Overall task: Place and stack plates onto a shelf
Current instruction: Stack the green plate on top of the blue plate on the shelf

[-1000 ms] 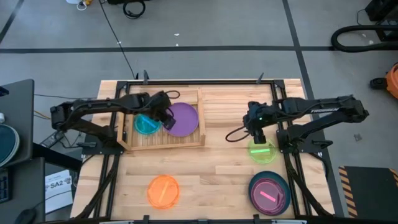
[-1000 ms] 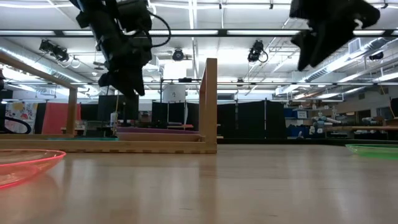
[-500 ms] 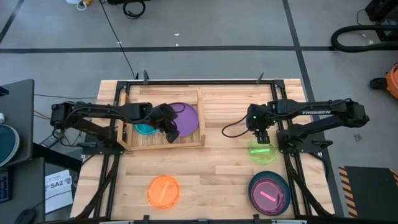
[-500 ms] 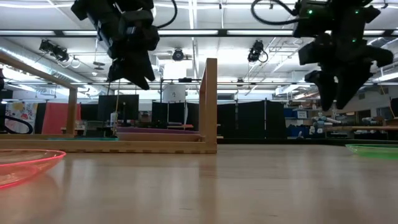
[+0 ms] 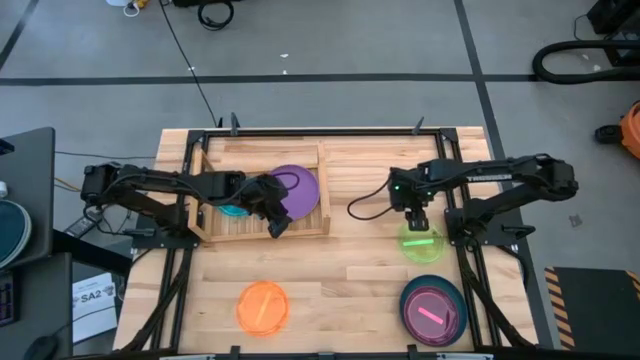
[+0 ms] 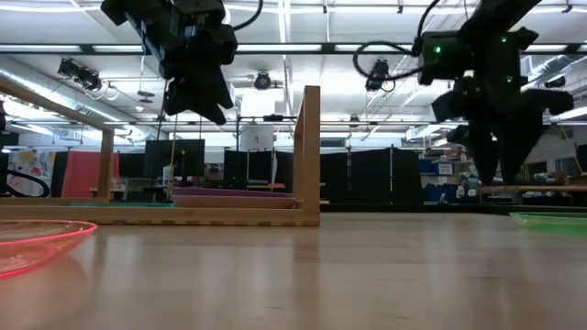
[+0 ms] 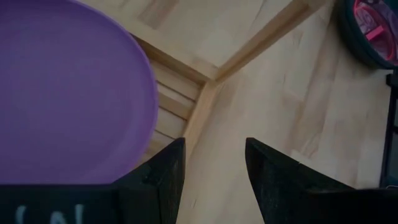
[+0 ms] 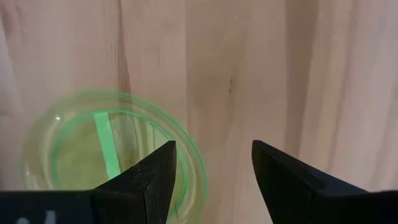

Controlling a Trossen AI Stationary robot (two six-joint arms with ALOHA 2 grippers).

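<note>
The shelf point(image 5: 255, 228) lies at the table's far left. On it rest a purple plate point(image 5: 298, 188) and a teal-blue plate point(image 5: 233, 208), half hidden under my left arm. My left gripper point(image 5: 279, 224) hovers open above the shelf's near right corner point(image 7: 210, 78), beside the purple plate point(image 7: 68, 93). My right gripper point(image 5: 416, 217) points down, open, just beyond the far edge of the small green plate point(image 5: 420, 243), above the bare table. The green plate point(image 8: 112, 152) lies flat on the table. Both grippers are clear of everything in the low view.
An orange plate point(image 5: 262, 306) lies near the front edge, left of centre. A pink plate point(image 5: 432, 314) sits in a dark teal plate point(image 5: 455, 296) at the front right. Bare planks stretch between the shelf and the green plate. The shelf's rail point(image 6: 311, 151) stands upright.
My left gripper has swung from over the plates on the shelf toward the table's near edge and a little right, ending above the shelf's near right corner. My right gripper has sunk toward the table beside the green plate and tipped to point down. No plate has moved.
</note>
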